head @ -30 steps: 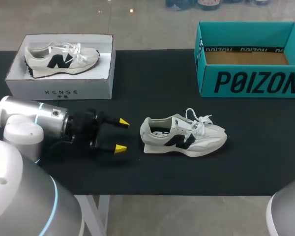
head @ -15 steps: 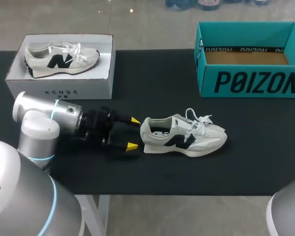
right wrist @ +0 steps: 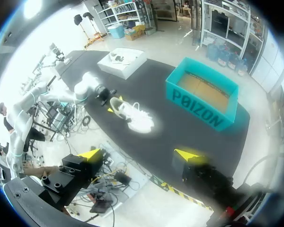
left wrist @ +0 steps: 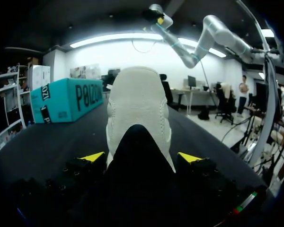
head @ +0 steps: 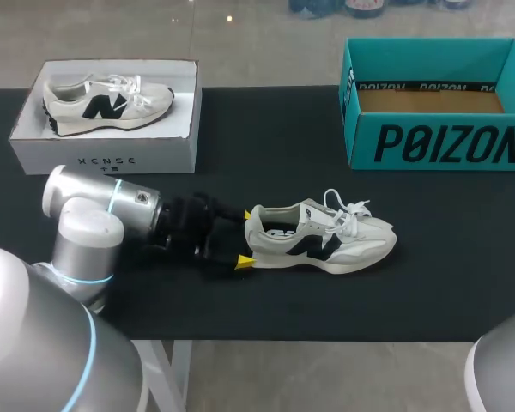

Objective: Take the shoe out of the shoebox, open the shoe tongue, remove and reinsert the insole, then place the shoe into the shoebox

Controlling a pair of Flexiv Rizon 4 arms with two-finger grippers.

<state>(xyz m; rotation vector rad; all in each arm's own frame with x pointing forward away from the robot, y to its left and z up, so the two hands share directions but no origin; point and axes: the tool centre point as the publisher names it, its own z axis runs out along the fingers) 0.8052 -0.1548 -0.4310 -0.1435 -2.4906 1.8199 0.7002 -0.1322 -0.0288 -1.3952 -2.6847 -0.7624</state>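
A cream sneaker with a dark side logo (head: 322,240) lies on its sole on the black table (head: 266,146), toe pointing right. My left gripper (head: 243,238) comes in from the left and stands open, its fingers on either side of the heel. In the left wrist view the heel (left wrist: 139,113) fills the space between the two yellow fingertips (left wrist: 93,156) of the left gripper (left wrist: 141,157), with small gaps on both sides. The teal shoebox (head: 438,144) stands open at the back right. My right gripper (right wrist: 140,154) hangs open, high above the table, holding nothing; far below it lie the sneaker (right wrist: 132,113) and the teal box (right wrist: 203,97).
A white box (head: 103,156) holding a second cream sneaker (head: 107,97) stands at the back left, just behind my left arm (head: 99,215). Bare black tabletop lies between the two boxes and in front of the shoe.
My left gripper has slid to the right along the table, from well clear of the sneaker to straddling its heel. The shoe and both boxes have stayed put.
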